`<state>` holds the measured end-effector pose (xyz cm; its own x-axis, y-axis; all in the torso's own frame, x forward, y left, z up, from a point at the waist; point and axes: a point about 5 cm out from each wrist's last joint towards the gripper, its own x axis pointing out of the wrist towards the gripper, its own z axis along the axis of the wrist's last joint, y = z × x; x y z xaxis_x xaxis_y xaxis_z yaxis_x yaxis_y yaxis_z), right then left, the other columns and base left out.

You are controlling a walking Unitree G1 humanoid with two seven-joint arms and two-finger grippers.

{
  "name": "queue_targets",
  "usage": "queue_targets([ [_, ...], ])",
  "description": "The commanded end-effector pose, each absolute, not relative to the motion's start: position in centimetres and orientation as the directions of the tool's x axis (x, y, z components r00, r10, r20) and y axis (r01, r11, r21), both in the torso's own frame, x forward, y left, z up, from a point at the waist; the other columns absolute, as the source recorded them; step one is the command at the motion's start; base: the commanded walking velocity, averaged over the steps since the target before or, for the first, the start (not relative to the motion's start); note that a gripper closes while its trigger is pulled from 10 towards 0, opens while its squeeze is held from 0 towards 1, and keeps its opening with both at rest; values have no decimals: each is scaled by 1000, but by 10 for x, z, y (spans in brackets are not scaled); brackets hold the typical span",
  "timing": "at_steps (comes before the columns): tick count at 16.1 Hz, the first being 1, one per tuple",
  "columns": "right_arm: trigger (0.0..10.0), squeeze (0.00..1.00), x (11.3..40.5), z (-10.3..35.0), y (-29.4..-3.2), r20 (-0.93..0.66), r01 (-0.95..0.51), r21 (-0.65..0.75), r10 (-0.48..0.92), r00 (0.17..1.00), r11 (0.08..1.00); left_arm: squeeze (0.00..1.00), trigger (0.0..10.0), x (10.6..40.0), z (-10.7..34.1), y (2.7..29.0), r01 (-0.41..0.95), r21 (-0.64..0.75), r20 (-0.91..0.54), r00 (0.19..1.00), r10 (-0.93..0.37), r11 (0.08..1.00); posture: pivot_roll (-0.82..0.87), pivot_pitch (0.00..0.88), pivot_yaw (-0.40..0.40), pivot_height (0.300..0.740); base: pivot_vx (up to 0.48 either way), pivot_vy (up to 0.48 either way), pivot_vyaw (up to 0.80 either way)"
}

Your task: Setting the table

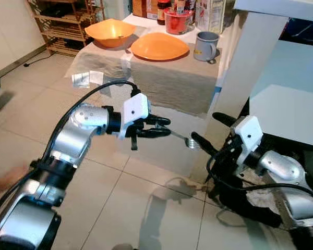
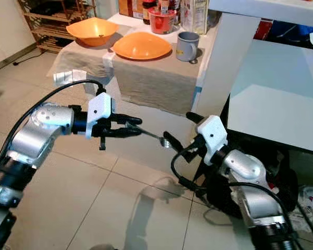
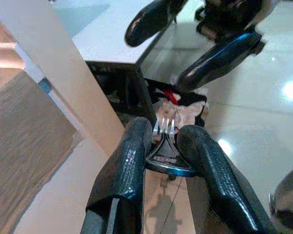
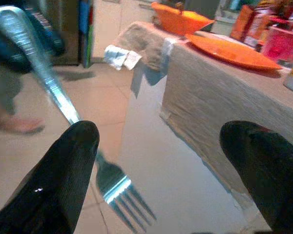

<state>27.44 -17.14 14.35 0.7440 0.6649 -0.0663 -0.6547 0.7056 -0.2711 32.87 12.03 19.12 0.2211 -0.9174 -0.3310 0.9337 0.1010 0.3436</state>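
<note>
Left tool (image 1: 164,126): clamped on a fork (image 2: 155,135), held in mid-air short of the bench (image 1: 167,78).
Right tool (image 2: 178,136): spread wide beside the fork's tines.
Risk: a handover could drop the fork on the floor (image 1: 125,203) if the grips mistime.

White table (image 1: 161,104) draped in beige cloth (image 1: 167,78); orange bowl (image 1: 110,31), orange plate (image 1: 159,46), grey mug (image 1: 206,45)

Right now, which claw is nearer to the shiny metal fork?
Left. The left claw is shut on the shiny metal fork, holding its handle. The right claw is open just past the tines, not touching.
</note>
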Motion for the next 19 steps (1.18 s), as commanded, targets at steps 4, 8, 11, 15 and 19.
queue_targets([
  [4,10000,0,265,147,-162,-110,-743,-299,752,650,598,0,0,338,195,123,920,389,-393,217,-893,52,31,28,-1,740,0,0,0],
  [8,10000,0,265,147,-147,-137,-802,-299,808,573,517,0,0,340,200,112,906,422,-416,162,-895,-32,27,22,-6,740,0,0,0],
  [11,10000,0,266,147,-142,-143,-818,-303,825,547,490,0,0,338,202,103,894,437,-434,114,-894,-98,31,16,-4,740,0,0,0],
  [15,10000,0,271,146,-136,-139,-816,-307,825,547,490,0,0,334,215,90,867,469,-420,52,-906,-167,38,5,-2,740,0,0,0],
  [19,10000,0,278,145,-136,-125,-788,-321,801,585,526,0,0,331,232,85,841,511,-389,40,-920,-179,43,1,-4,740,0,0,0],
])
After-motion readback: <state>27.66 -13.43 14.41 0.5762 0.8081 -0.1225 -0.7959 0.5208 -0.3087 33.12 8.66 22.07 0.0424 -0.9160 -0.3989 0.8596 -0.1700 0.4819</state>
